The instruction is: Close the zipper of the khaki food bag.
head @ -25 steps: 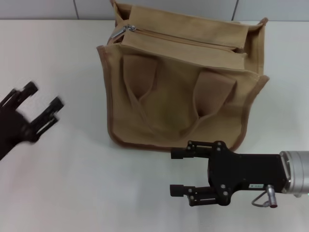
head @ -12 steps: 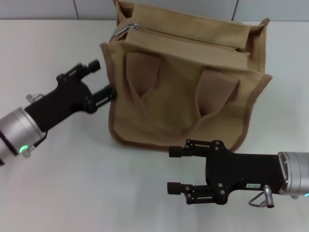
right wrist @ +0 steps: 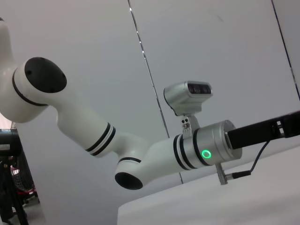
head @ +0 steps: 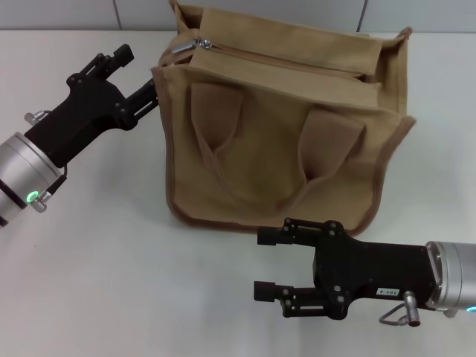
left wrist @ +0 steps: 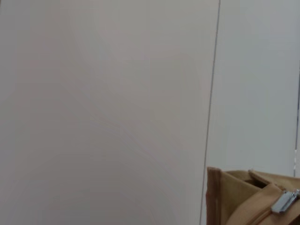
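Observation:
The khaki food bag (head: 282,141) stands in the middle of the white table in the head view, its two flat handles hanging down the front. The zipper (head: 282,61) runs along its top, with the silver pull tab (head: 184,47) at the bag's left end. My left gripper (head: 137,74) is open just left of the bag's upper left corner, close to the pull tab. The left wrist view shows that bag corner (left wrist: 234,197) and the pull tab (left wrist: 285,201). My right gripper (head: 260,264) is open and empty, in front of the bag's bottom edge.
The white table (head: 89,282) lies around the bag, with a tiled wall (head: 59,13) right behind it. The right wrist view shows mostly my left arm (right wrist: 201,150) and the wall.
My left arm has swung in from the left and moved up to the bag's upper left corner. The bag stands where it was. The right gripper has barely moved.

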`<state>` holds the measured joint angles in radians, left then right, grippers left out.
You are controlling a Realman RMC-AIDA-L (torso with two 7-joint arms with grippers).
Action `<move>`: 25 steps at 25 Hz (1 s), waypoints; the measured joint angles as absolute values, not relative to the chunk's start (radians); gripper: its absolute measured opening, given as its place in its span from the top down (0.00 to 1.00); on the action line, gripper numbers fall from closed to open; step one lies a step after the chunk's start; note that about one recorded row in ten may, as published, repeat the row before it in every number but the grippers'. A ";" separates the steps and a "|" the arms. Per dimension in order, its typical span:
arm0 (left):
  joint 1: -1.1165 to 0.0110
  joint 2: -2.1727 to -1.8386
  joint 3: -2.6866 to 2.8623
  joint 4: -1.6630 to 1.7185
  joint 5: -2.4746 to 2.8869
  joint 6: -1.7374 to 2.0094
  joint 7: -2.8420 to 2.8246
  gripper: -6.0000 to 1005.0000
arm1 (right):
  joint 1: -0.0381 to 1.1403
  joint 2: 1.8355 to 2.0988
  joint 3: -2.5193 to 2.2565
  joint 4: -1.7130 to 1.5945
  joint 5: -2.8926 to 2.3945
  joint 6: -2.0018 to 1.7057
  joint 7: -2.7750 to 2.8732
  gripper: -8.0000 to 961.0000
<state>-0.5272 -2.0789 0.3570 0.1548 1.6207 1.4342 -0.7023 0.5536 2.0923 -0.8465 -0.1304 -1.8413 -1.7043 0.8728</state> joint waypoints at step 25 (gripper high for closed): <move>-0.516 -2.077 0.348 0.093 1.532 1.489 -0.642 0.33 | 0.542 2.092 -0.834 -0.127 -1.840 -1.704 0.873 0.21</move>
<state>-0.5156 -2.0773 0.3477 0.0932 1.5316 1.4893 -0.6415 0.5422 2.0923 -0.8341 -0.1271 -1.8403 -1.7041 0.8731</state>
